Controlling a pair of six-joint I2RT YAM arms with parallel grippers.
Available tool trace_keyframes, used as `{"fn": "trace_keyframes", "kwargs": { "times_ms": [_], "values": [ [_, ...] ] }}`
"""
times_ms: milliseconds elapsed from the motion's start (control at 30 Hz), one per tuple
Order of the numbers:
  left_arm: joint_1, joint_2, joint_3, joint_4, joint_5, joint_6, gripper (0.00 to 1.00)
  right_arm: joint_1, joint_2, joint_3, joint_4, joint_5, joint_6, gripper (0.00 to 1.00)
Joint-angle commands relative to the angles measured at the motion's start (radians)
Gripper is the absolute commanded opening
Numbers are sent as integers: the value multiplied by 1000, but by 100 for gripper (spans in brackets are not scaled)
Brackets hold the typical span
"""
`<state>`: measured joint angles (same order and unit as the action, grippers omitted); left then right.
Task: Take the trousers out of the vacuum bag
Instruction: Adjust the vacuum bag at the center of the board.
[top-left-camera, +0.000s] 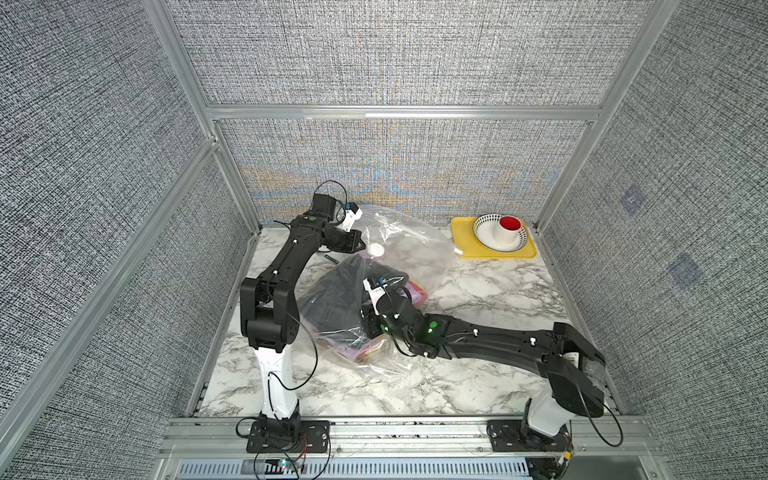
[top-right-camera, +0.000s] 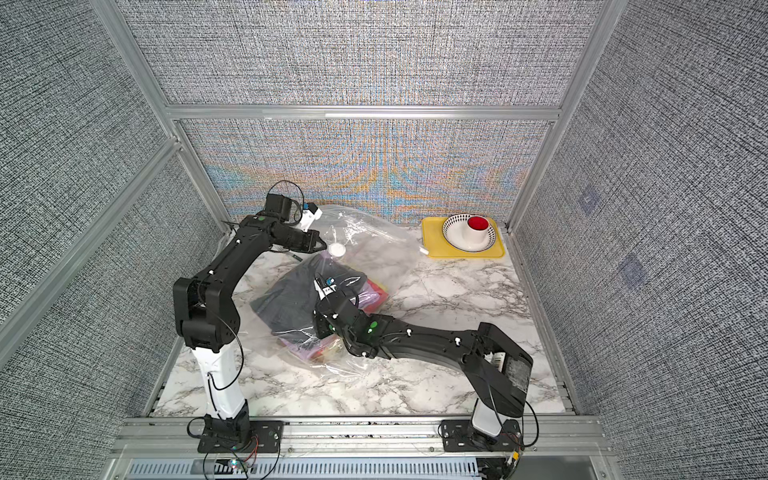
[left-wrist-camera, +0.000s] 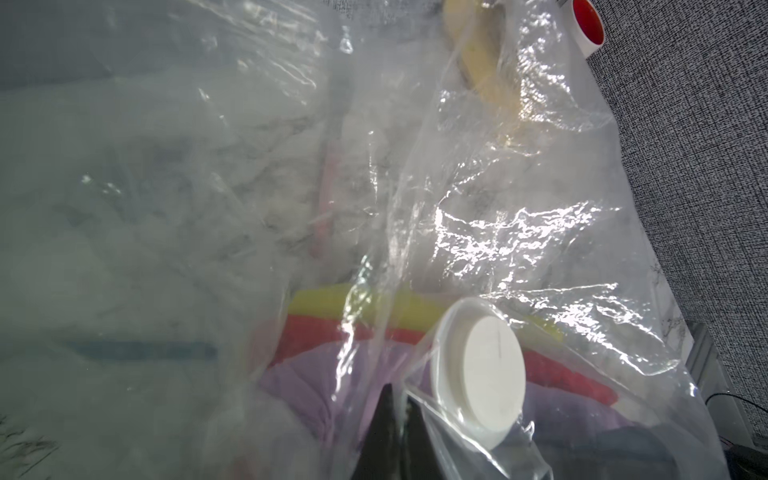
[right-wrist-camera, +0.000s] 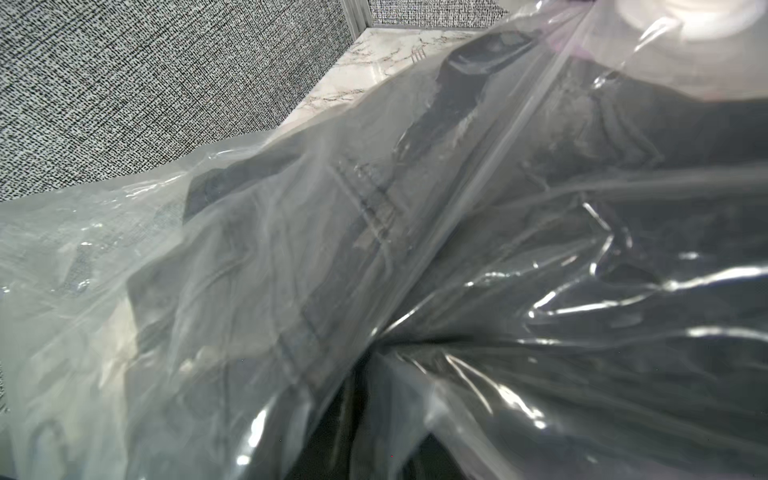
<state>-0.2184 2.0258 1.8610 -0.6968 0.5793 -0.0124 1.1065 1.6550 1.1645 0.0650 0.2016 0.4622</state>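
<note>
left gripper (left-wrist-camera: 399, 411) almost closed, pinching vacuum bag (top-left-camera: 399, 232) beside valve (top-left-camera: 376, 249) | right gripper (top-left-camera: 371, 326) jaws: cannot tell | trousers (top-left-camera: 336, 291) inside, under right gripper, bench (top-left-camera: 478, 374) centre

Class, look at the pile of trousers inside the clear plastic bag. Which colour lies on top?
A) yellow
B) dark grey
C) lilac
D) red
B: in both top views the dark grey trousers cover the pile inside the see-through crinkly plastic vacuum bag. The lilac trousers, red trousers and yellow trousers only peek out at its edge.
</note>
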Motion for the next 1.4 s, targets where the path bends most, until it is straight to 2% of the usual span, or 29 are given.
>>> {"fn": "trace_keyframes", "kwargs": {
  "times_ms": [0, 33, 100, 267, 400, 500, 633, 667, 733, 967, 1133, 1367],
  "values": [
    [8, -72, -48, 331, -72, -17, 60, 30, -62, 15, -43, -218, -137, 46],
    [8, -106, -89, 348, -87, -18, 67, 23, -81, 15, -85, -197, -155, 53],
    [8, -170, -160, 363, -124, -22, 72, 0, -132, 11, -145, -170, -181, 60],
    [8, -349, -310, 312, -269, -41, 75, -127, -260, -27, -249, -130, -223, 68],
    [8, -539, -488, 290, -351, -91, 79, -299, -340, -87, -222, -185, -252, 76],
    [6, -693, -627, 281, -363, -163, 82, -404, -349, -92, -208, -220, -281, 84],
    [-7, -861, -796, 282, -365, -301, 85, -527, -284, -89, -174, -303, -287, 95],
    [-15, -894, -818, 267, -374, -323, 93, -549, -261, -88, -165, -322, -285, 97],
    [-34, -953, -857, 209, -402, -356, 100, -599, -206, -77, -148, -375, -281, 99],
    [-79, -1134, -947, 59, -450, -440, 100, -712, -40, -72, -16, -545, -224, 99],
    [-116, -1182, -998, -10, -440, -476, 100, -720, 63, -27, 24, -671, -201, 99],
    [-136, -1258, -1120, 0, -436, -547, 99, -714, 95, -43, 46, -740, -192, 99]
  ]
}}
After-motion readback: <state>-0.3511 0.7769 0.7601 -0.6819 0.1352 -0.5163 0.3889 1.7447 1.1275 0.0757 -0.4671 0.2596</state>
